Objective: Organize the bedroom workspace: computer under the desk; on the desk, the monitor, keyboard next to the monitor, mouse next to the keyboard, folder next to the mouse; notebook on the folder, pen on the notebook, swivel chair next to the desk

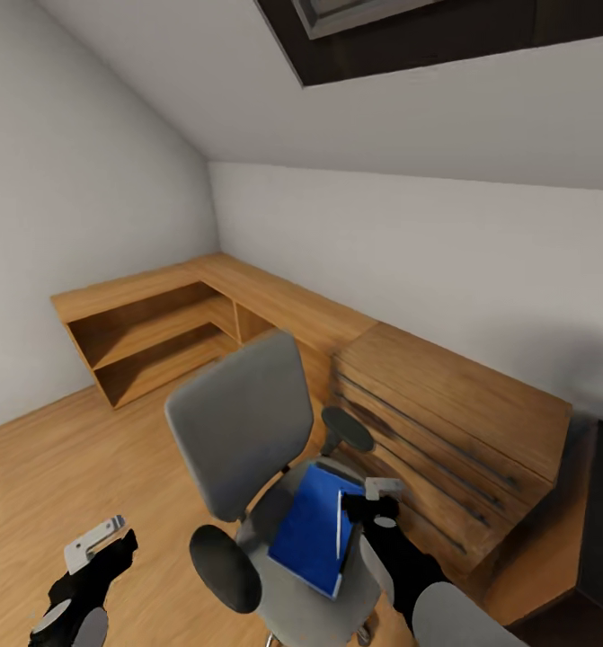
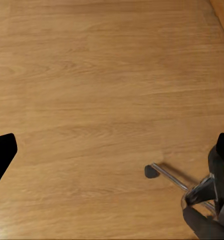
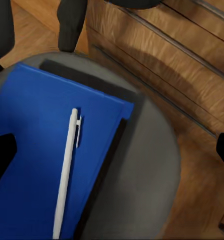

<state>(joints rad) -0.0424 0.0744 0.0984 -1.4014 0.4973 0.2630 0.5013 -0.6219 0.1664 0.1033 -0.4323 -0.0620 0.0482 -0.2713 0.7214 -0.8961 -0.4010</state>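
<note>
Now hovering, right claw (image 1: pixel 374 500) spread apart just above the pen (image 3: pixel 66 170), lying lengthwise on the folder (image 3: pixel 36 155) on the swivel chair (image 1: pixel 238 422) seat (probably lifted first, being loose). Left claw (image 1: pixel 99 544) apart too, idling over floor (image 2: pixel 101 85).

Folder (image 3: pixel 36 150) corner perhaps beyond frame edge

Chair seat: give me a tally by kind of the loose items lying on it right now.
Blue folder: 1
White pen, lying on the folder: 1
Total: 2 loose items on the swivel chair seat.
</note>
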